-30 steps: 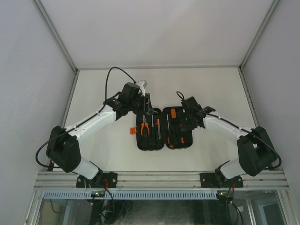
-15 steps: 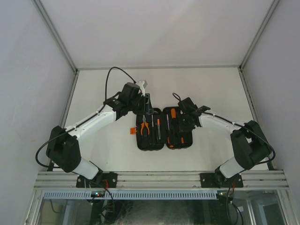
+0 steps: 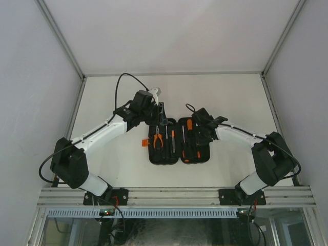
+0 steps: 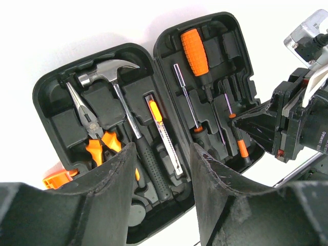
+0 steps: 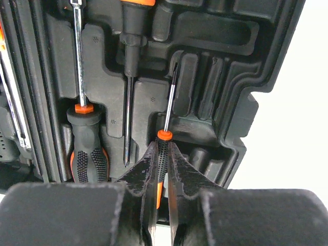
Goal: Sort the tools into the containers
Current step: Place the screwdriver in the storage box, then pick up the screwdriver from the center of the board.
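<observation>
One thin screwdriver (image 5: 164,135) is pinched by right hand (image 5: 163,154) near case (image 5: 233,102) edge.

The black tool case (image 3: 165,160) lay open and flat near the middle of the table. The half toward the table's left edge held the orange-handled pliers (image 4: 95,134) and the hammer (image 4: 109,69). The other half held a thick orange-handled screwdriver (image 4: 195,46) and a black-handled screwdriver (image 5: 83,139). A thin screwdriver (image 5: 169,97) lay in its slot, its handle pinched by the right gripper (image 5: 163,149).
</observation>
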